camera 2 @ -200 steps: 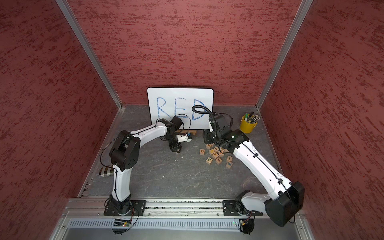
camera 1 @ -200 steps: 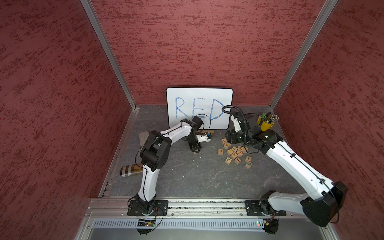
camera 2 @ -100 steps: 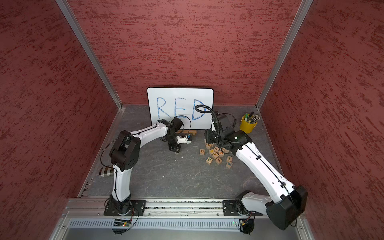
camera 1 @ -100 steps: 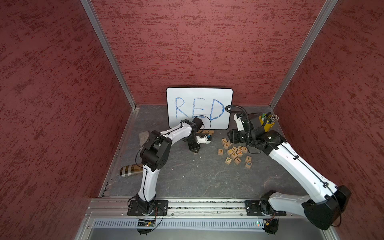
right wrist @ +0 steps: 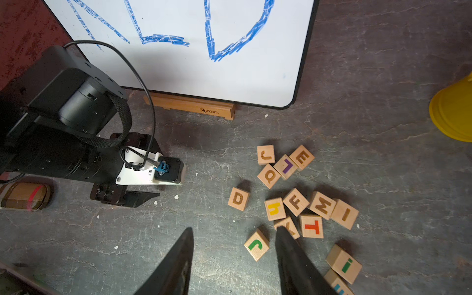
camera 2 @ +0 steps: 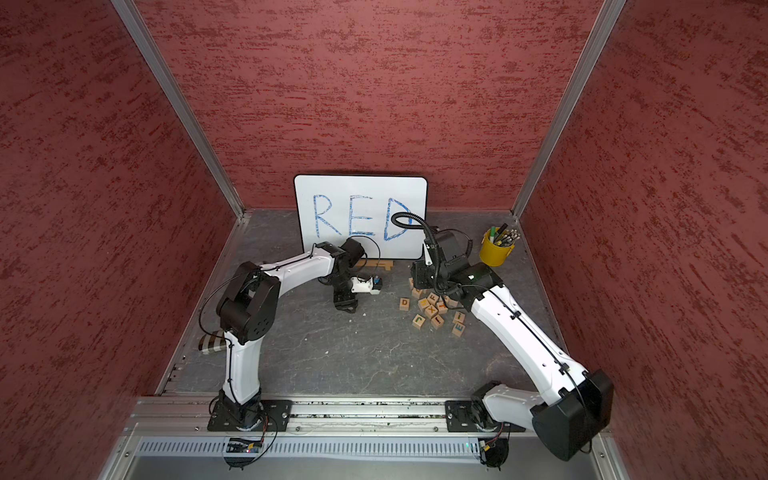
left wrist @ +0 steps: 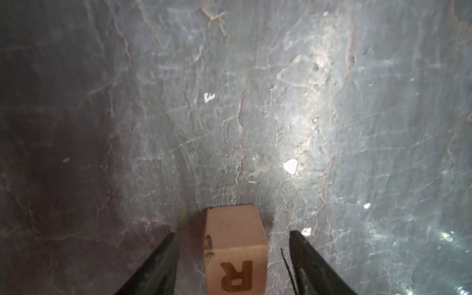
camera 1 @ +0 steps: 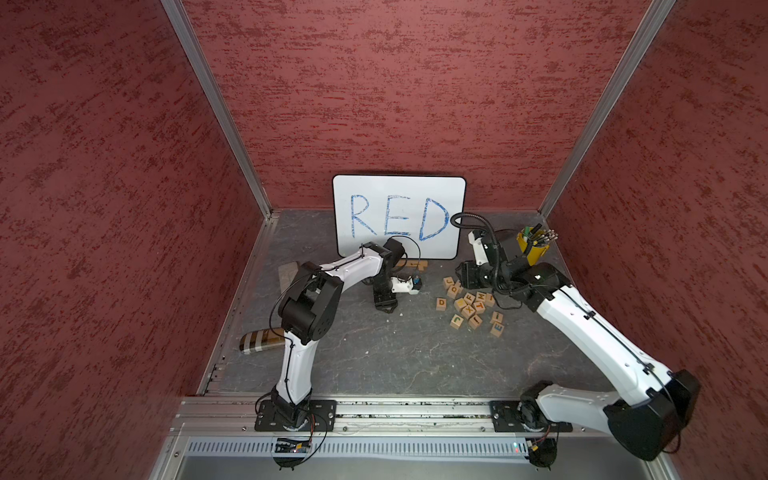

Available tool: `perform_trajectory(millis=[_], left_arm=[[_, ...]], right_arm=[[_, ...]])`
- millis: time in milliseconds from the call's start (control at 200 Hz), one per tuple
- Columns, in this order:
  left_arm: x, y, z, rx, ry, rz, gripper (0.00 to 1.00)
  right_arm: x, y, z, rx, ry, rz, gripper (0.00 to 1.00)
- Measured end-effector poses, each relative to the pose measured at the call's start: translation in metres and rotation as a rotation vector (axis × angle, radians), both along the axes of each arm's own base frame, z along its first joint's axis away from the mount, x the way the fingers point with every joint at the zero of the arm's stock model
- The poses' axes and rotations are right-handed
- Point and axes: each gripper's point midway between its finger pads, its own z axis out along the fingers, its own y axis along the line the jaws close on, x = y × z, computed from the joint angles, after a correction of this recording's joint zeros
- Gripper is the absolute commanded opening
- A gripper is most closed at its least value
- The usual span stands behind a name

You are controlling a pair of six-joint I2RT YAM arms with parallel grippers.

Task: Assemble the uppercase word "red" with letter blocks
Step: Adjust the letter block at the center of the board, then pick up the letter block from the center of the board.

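The R letter block (left wrist: 236,252), a light-wood cube with an orange-brown R, rests on the grey floor between the jaws of my left gripper (left wrist: 232,232). The jaws stand open, with a gap on each side of the cube. In both top views the left gripper (camera 1: 384,305) points down at the floor in front of the whiteboard and hides the R. The D block (right wrist: 238,198) lies alone beside the pile, and the E block (right wrist: 302,157) sits at the pile's far edge. My right gripper (right wrist: 234,228) hangs open and empty above the floor near the pile.
Several other letter blocks form a loose pile (camera 1: 473,307), with a blue E cube (camera 1: 496,329) at its near edge. The whiteboard (camera 1: 399,216) with blue RED stands on a wooden stand in front of the back wall. A yellow pen cup (camera 1: 532,249) stands back right, and a striped object (camera 1: 259,340) lies left.
My left gripper has opened wider over the R block, which still stands on the floor. The right arm has barely shifted and its jaws stay as they were.
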Motion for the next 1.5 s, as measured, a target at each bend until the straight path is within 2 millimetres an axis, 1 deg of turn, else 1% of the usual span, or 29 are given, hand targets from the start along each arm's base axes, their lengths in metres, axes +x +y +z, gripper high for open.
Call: perform_trajectory(millis=[90,145,185,271,401,466,536,636,732,782,872,952,1052,1102,1157,1223,1323,1498], left_arm=[[0.000,0.000,0.007,-0.010,-0.010,0.027,0.90],[0.000,-0.001,0.015,-0.021,-0.022,0.052,0.95],[0.001,-0.001,0.023,-0.031,-0.034,0.076,0.95],[0.005,-0.004,0.043,-0.059,-0.063,0.153,0.91],[0.024,-0.011,0.077,-0.097,-0.111,0.345,0.89],[0.032,-0.012,0.088,-0.109,-0.115,0.456,0.89],[0.036,-0.008,0.093,-0.102,-0.101,0.590,0.87],[0.036,-0.001,0.091,-0.070,-0.053,0.769,0.88],[0.035,0.004,0.083,-0.020,0.006,0.935,0.87],[0.034,0.006,0.078,0.013,0.040,1.019,0.85],[0.032,0.005,0.071,0.061,0.090,1.126,0.84],[0.025,0.004,0.065,0.103,0.124,1.201,0.83],[0.011,-0.001,0.063,0.136,0.151,1.241,0.83],[0.003,-0.007,0.062,0.145,0.168,1.247,0.81],[-0.005,-0.012,0.059,0.157,0.186,1.252,0.77],[-0.012,-0.017,0.057,0.169,0.202,1.257,0.76],[-0.015,-0.019,0.055,0.173,0.220,1.277,0.76],[-0.014,-0.006,0.043,0.204,0.270,1.335,0.76]], right_arm=[[0.001,-0.001,0.000,0.001,-0.002,-0.002,0.54],[0.001,-0.001,0.001,0.002,-0.003,-0.002,0.54],[0.002,-0.001,0.001,0.004,-0.004,-0.003,0.54],[0.002,-0.001,0.001,0.006,-0.006,-0.004,0.54],[0.003,-0.001,0.000,0.006,-0.003,-0.003,0.54],[0.004,0.000,-0.002,0.002,0.004,-0.003,0.53],[0.005,0.000,-0.006,-0.002,0.013,-0.003,0.54],[0.007,0.001,-0.009,-0.005,0.021,-0.002,0.53],[0.007,0.002,-0.009,-0.004,0.021,-0.003,0.53],[0.008,0.002,-0.009,-0.003,0.019,-0.002,0.53],[0.008,0.002,-0.008,-0.001,0.015,-0.002,0.53],[0.009,0.002,-0.008,-0.001,0.015,-0.003,0.53],[0.009,0.002,-0.008,-0.001,0.015,-0.003,0.53],[0.009,0.002,-0.008,-0.001,0.014,-0.003,0.53],[0.009,0.002,-0.008,-0.001,0.014,-0.003,0.53],[0.009,0.002,-0.008,0.000,0.013,-0.003,0.53],[0.008,0.001,-0.004,0.005,0.003,-0.005,0.53],[0.004,-0.001,0.008,0.022,-0.028,-0.009,0.53]])
